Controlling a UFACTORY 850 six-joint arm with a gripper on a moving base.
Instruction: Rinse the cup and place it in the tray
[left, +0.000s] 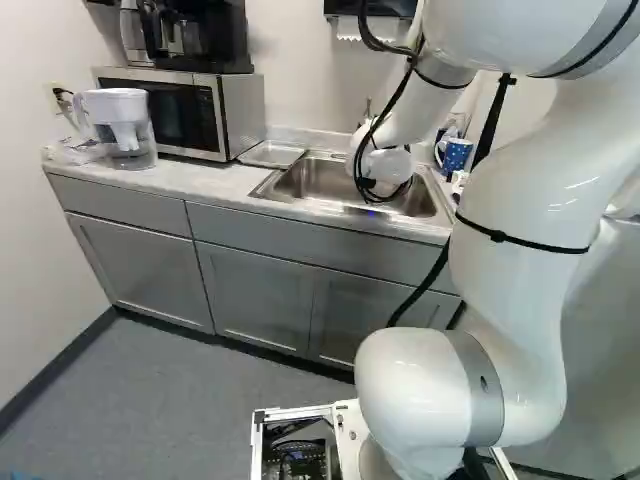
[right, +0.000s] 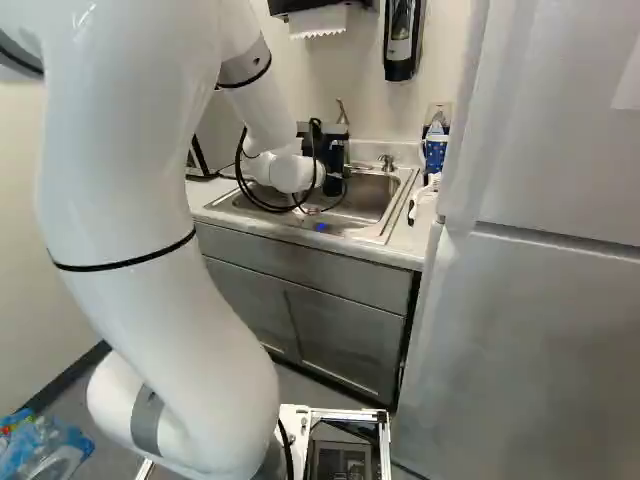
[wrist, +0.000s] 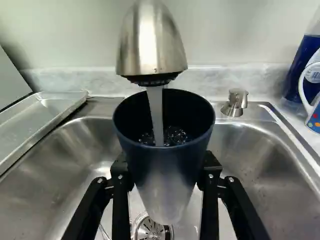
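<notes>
Clock positions: no.One clock face applies throughout: the cup is its centre, and 12 o'clock points to the wall behind the sink. Items are listed left to right.

- 9 o'clock, well apart: clear water pitcher, standing on the surface.
- 10 o'clock, well apart: microwave, with a black coffee machine on top.
- 10 o'clock, nearer: metal tray, lying just beside the basin of the sink.
- Centre: dark blue cup, mouth up, over the sink. The jaws of the gripper pinch it from two sides, at 9 and 3 o'clock. The drain strainer shows below the cup.
- 12 o'clock: faucet, its spout above the cup's mouth. A stream of water runs into the cup, and bubbles show inside.
- 2 o'clock: soap pump, at the sink's rear rim.
- 2 o'clock, farther out: bottle of blue liquid.
- Between 2 and 3 o'clock: blue dotted mug, near the bottle.
</notes>
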